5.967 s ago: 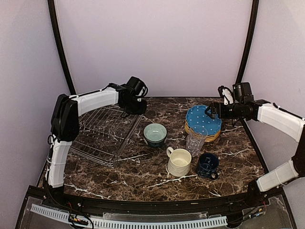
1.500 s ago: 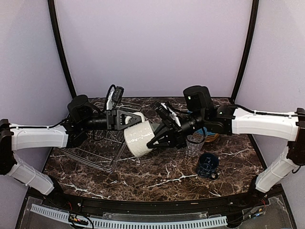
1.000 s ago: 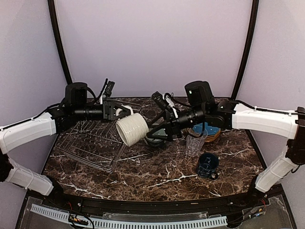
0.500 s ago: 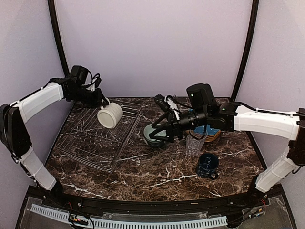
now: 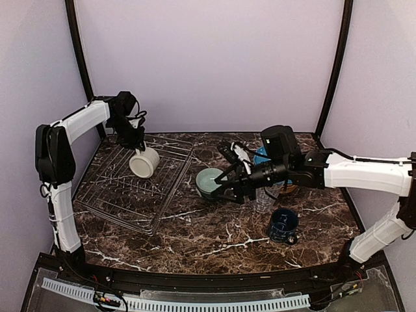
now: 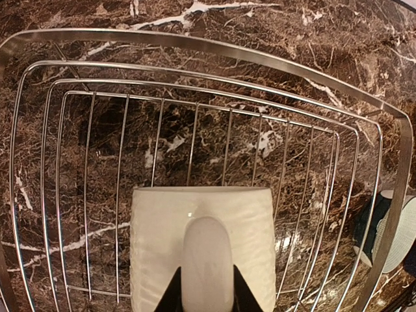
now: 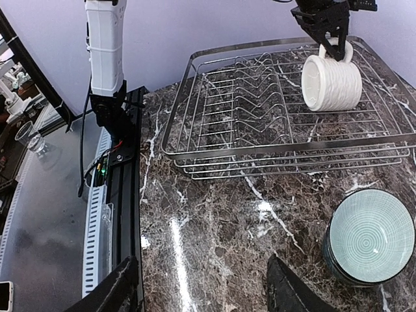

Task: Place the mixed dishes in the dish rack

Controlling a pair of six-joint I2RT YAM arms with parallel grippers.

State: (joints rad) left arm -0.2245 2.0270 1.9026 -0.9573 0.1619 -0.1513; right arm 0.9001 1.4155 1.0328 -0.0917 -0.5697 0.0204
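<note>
My left gripper is shut on the handle of the cream mug, which hangs on its side just above the far part of the dish rack. In the left wrist view the mug fills the bottom, with the rack wires under it. My right gripper is open and empty, high above the table near the pale-teal bowl. The right wrist view shows the bowl, the rack and the mug. The clear glass and the plates are mostly hidden behind the right arm. The dark blue mug stands at the front right.
The marble table carries everything. Its front edge has a black rail with a cable channel. The rack has upright plate prongs in its middle. The right arm stretches across the table over the plates and glass.
The cream mug went from between both grippers to my left gripper alone, which carried it left and down over the rack. My right gripper drew back and stayed high near the bowl.
</note>
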